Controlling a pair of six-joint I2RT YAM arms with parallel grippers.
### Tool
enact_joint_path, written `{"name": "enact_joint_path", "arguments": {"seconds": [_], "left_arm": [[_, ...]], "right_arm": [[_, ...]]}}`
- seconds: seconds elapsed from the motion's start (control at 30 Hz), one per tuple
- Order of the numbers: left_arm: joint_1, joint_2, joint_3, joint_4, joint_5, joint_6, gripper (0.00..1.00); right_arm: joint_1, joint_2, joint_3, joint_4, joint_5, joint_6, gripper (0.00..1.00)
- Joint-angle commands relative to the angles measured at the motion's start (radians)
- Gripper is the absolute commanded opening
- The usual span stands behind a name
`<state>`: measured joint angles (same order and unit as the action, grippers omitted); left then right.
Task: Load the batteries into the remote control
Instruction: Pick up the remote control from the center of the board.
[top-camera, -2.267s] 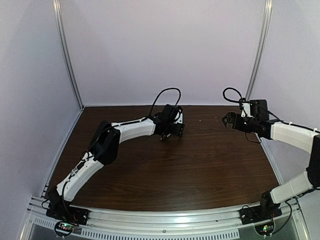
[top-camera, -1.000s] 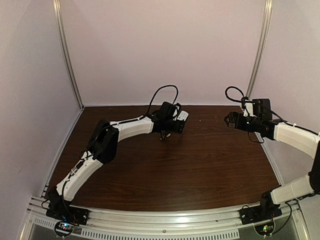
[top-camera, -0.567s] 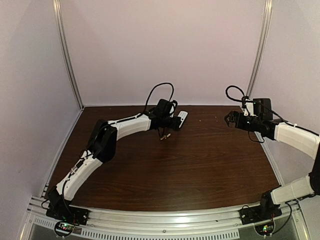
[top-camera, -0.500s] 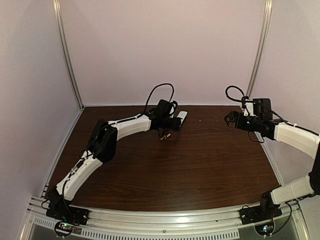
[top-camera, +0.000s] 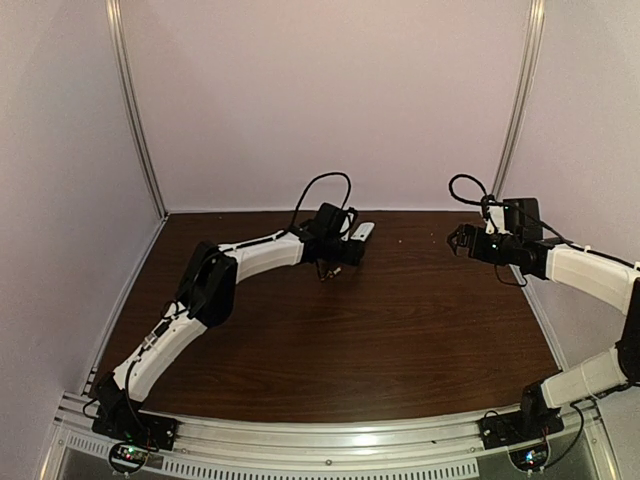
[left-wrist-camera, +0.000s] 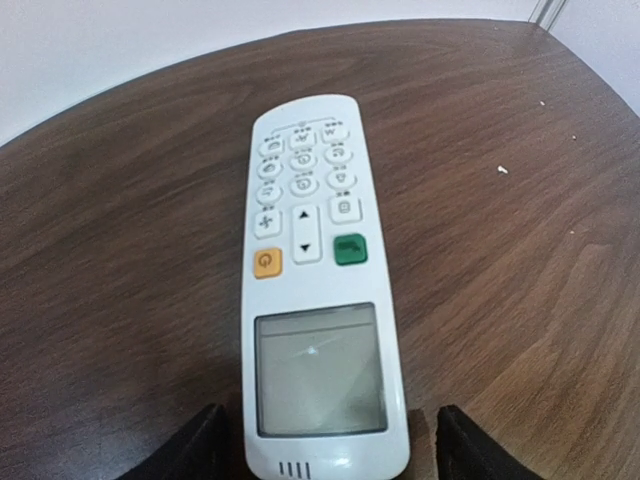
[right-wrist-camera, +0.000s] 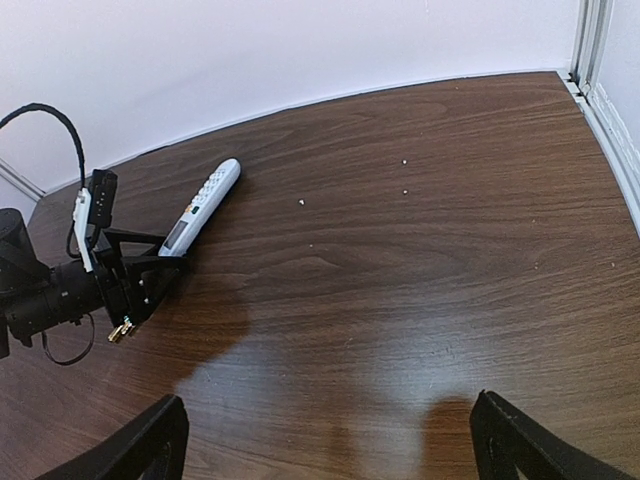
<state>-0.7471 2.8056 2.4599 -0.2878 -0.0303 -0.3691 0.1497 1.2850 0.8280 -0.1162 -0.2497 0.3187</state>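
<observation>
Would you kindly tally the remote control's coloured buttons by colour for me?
Orange button: 1
Green button: 1
Total coloured buttons on the remote control: 2

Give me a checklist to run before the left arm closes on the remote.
1. Remote control lies between the left gripper fingers: ok, a gap shows on each side.
2. Left jaws open: ok.
3. Battery recess facing up: not ok, the buttons and screen face up.
4. Both batteries in sight: cannot tell, only a small golden bit shows on the table by the left gripper.
5. Right gripper open and empty: ok, well away from the remote.
</observation>
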Motion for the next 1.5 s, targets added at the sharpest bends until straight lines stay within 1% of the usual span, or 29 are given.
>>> {"name": "enact_joint_path", "arguments": {"seconds": [0.0,0.13,0.5,0.57,0.67,0.87,1.0,1.1,1.17,1.3,1.47], "left_arm": [[-0.012,0.034,0.035,-0.002,0.007,0.019,0.72],[-0.011,0.038,0.037,0.013,0.013,0.025,0.65],[-0.010,0.051,0.061,0.002,0.010,0.027,0.50],[-0.011,0.047,0.057,0.002,0.006,0.028,0.43],[-0.012,0.035,0.041,0.006,-0.008,0.031,0.37],[-0.015,-0.073,-0.120,0.069,-0.020,0.061,0.30],[-0.023,-0.156,-0.210,0.091,0.017,0.073,0.26],[-0.037,-0.225,-0.288,0.126,0.029,0.091,0.25],[-0.042,-0.268,-0.324,0.136,0.071,0.091,0.24],[-0.052,-0.327,-0.384,0.132,0.121,0.099,0.22],[-0.074,-0.413,-0.496,0.129,0.178,0.123,0.21]], "right_arm": [[-0.006,-0.007,0.017,0.004,0.004,-0.002,1.00],[-0.006,-0.009,0.015,-0.002,0.011,-0.004,1.00],[-0.006,-0.002,0.018,-0.002,0.016,-0.007,1.00],[-0.007,-0.001,0.016,-0.003,0.015,-0.005,1.00],[-0.007,-0.006,0.013,-0.005,0.018,-0.006,1.00],[-0.007,-0.005,0.011,-0.001,0.011,-0.005,1.00],[-0.007,0.000,0.011,0.007,-0.006,-0.002,1.00],[-0.007,-0.003,0.008,0.014,-0.015,0.000,1.00],[-0.007,-0.009,0.007,0.016,-0.021,0.000,1.00],[-0.007,-0.020,0.002,0.017,-0.028,-0.003,1.00],[-0.007,-0.038,-0.010,0.026,-0.048,-0.022,1.00]]}}
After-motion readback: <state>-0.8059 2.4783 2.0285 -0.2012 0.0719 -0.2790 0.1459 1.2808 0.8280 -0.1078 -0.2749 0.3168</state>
